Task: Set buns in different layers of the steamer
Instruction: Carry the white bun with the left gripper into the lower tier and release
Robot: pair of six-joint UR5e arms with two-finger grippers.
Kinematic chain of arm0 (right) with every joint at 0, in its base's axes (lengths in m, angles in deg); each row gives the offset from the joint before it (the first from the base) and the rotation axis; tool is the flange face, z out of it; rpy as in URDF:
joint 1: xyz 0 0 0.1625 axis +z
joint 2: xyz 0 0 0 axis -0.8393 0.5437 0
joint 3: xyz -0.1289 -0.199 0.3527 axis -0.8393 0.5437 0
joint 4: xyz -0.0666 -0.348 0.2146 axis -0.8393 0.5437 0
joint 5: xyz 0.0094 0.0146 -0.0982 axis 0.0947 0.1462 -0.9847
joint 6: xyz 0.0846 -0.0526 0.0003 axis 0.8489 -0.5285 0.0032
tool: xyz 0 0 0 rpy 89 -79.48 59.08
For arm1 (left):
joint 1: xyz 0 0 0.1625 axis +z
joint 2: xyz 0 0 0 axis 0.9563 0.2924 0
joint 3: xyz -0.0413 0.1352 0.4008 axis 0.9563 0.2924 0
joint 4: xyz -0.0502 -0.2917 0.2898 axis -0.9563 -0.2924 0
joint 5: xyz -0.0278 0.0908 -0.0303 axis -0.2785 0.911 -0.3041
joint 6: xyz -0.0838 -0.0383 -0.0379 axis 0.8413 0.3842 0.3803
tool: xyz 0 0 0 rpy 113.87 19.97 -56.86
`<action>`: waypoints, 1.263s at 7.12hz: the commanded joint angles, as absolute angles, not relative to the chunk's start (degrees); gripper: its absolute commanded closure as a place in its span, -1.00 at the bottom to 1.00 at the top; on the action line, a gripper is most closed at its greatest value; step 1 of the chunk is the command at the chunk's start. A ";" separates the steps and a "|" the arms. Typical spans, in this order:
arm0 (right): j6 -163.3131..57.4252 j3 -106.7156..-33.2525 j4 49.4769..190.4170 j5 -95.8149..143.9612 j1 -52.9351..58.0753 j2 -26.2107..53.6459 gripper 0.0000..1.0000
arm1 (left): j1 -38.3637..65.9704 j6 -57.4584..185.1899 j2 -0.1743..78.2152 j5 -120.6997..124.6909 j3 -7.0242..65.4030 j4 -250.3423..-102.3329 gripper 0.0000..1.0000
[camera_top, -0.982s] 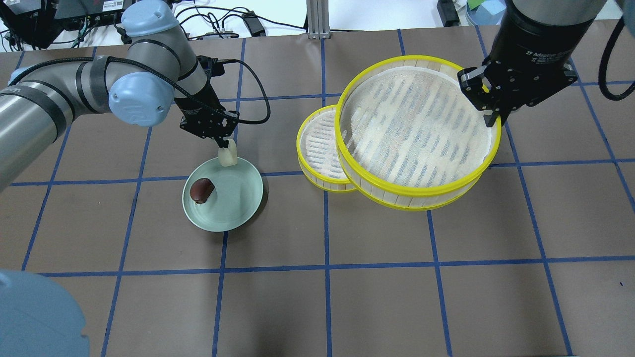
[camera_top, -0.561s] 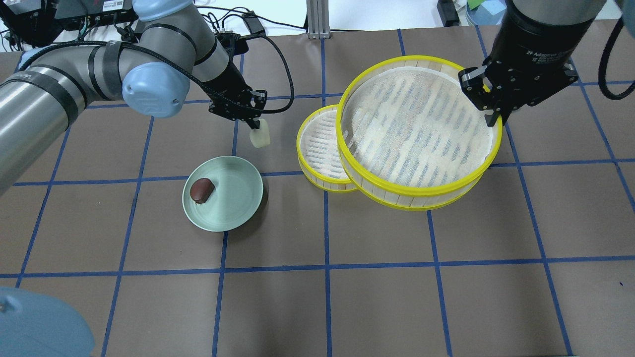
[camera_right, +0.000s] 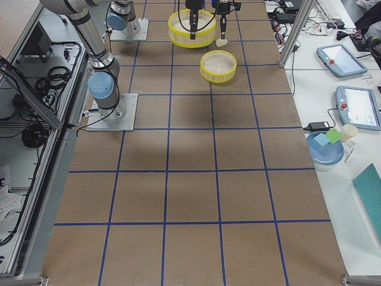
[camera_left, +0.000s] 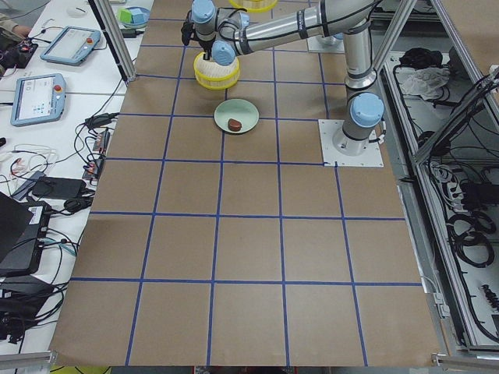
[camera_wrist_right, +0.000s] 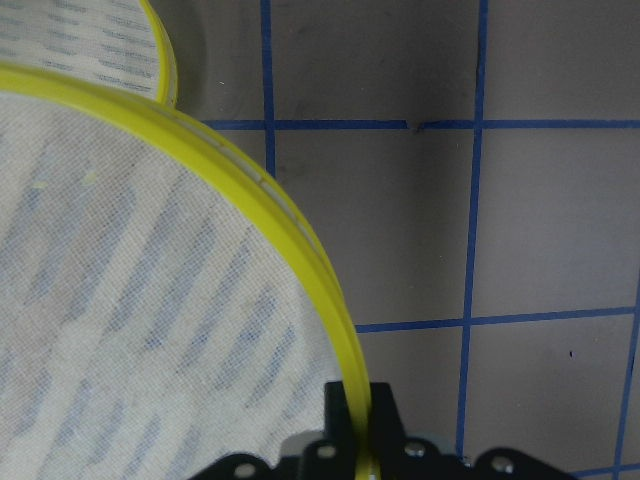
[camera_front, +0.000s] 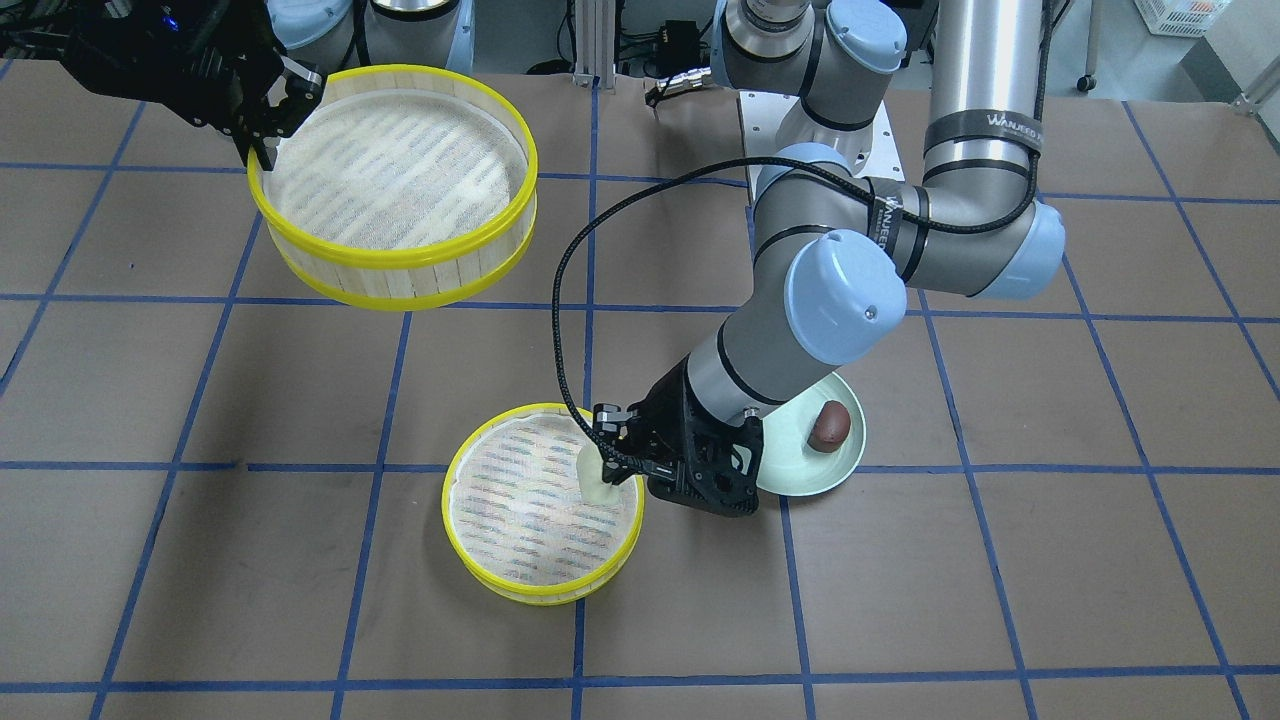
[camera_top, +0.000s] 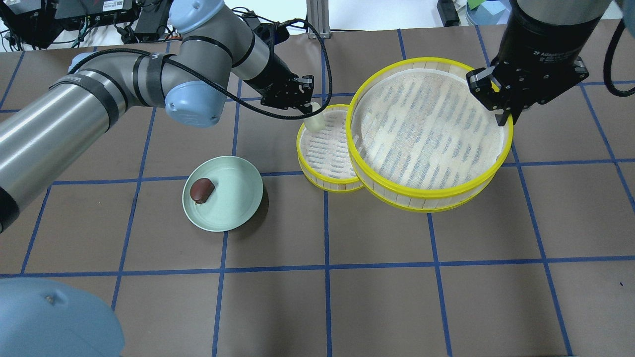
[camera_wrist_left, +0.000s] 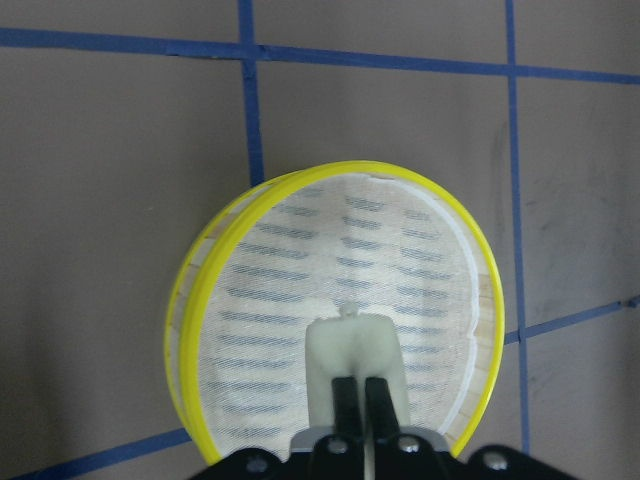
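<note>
Cream bun (camera_top: 314,122), pinched in left gripper (camera_top: 309,112) jaws, is now brought from plate (camera_top: 233,198) to above lower layer (camera_top: 299,145) — release is judged due — upper layer (camera_top: 426,192) is clamped at its rim by right gripper (camera_top: 504,119).

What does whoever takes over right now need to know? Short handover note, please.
Left gripper: shut on the cream bun, over the tray on the table, near its rim; not released.
Right gripper: shut on the rim of the second tray, held aside, nothing in it.
Brown bun: on the green plate.
Done: no bun is in a tray yet.
Left: drop the cream bun in, then put the brown one in the other tray.
</note>
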State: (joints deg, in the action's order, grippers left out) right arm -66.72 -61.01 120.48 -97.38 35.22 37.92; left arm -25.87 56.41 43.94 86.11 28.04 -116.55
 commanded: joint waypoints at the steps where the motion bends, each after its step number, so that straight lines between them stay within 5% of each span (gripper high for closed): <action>1: -67.16 -61.01 120.54 -99.31 35.31 38.04 1.00 | -27.98 57.57 46.31 84.26 28.04 -113.06 1.00; 2: -67.16 -61.01 120.54 -99.41 35.31 37.95 1.00 | -28.94 58.62 46.84 83.04 28.04 -112.97 0.95; 3: -67.16 -61.01 120.46 -99.49 35.31 38.04 1.00 | -28.95 60.54 46.85 83.03 27.87 -112.88 -0.44; 4: -67.16 -61.01 120.54 -99.50 35.31 38.04 1.00 | -28.87 61.17 46.76 83.29 27.78 -112.88 -0.77; 6: -67.16 -61.01 120.63 -99.50 35.31 38.04 1.00 | -28.78 60.91 46.32 84.60 27.52 -112.88 -0.97; 9: -66.20 -60.05 122.29 -98.80 35.49 36.03 1.00 | -23.45 54.54 42.73 100.22 26.29 -121.37 -1.00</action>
